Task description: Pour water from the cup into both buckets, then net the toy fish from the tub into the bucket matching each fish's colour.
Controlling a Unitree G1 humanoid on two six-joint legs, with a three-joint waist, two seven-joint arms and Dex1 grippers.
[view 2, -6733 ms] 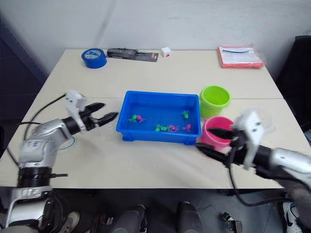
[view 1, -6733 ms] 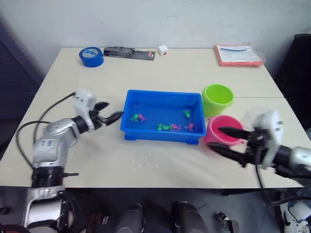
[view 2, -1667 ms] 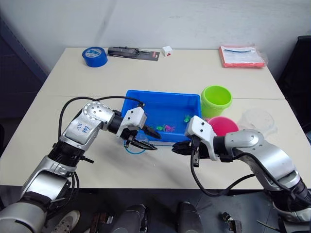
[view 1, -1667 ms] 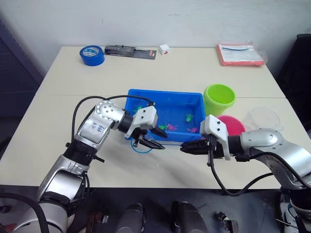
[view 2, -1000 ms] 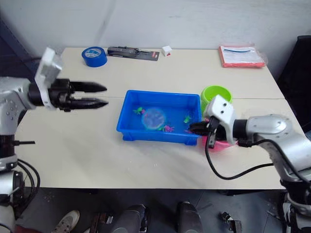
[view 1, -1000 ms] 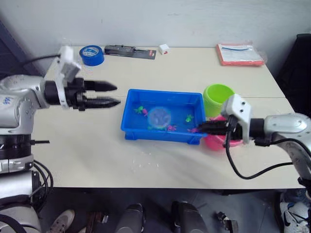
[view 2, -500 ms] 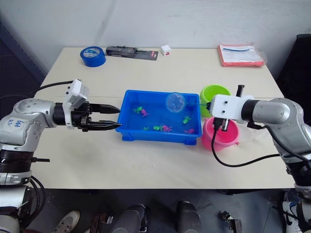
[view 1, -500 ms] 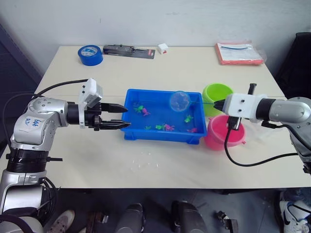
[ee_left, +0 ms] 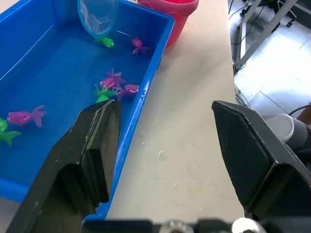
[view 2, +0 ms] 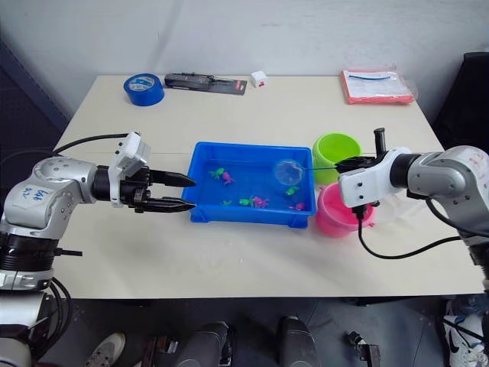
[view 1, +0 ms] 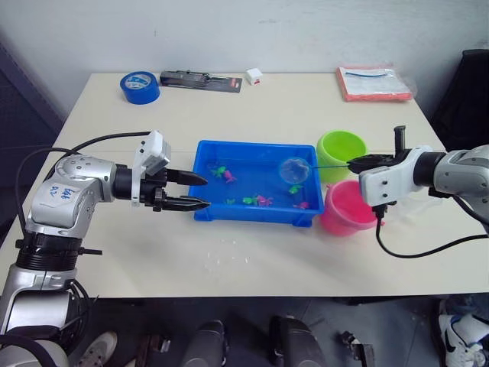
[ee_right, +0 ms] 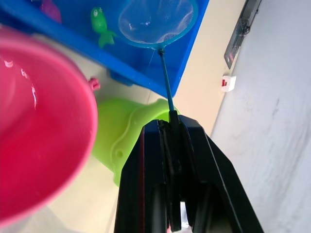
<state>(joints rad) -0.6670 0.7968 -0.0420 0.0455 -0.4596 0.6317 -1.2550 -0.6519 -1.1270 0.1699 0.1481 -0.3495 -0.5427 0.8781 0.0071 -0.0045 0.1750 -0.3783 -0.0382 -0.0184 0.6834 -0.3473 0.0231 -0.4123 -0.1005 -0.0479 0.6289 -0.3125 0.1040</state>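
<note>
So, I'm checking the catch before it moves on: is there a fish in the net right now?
No: in the right wrist view the net held by the right gripper hangs empty above the tub, its mesh clear.

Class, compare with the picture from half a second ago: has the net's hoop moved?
Yes. The net hoop has moved along the tub toward the green bucket, carried by the right hand.

Pale beige worktop (view 1: 252, 252) before me, seam running across its middle. Plain white wall (view 1: 252, 34) behind. Dark panel (view 1: 23, 92) to my left, black chair (view 1: 467, 99) at right. Grey floor (ee_left: 282, 73) below.
</note>
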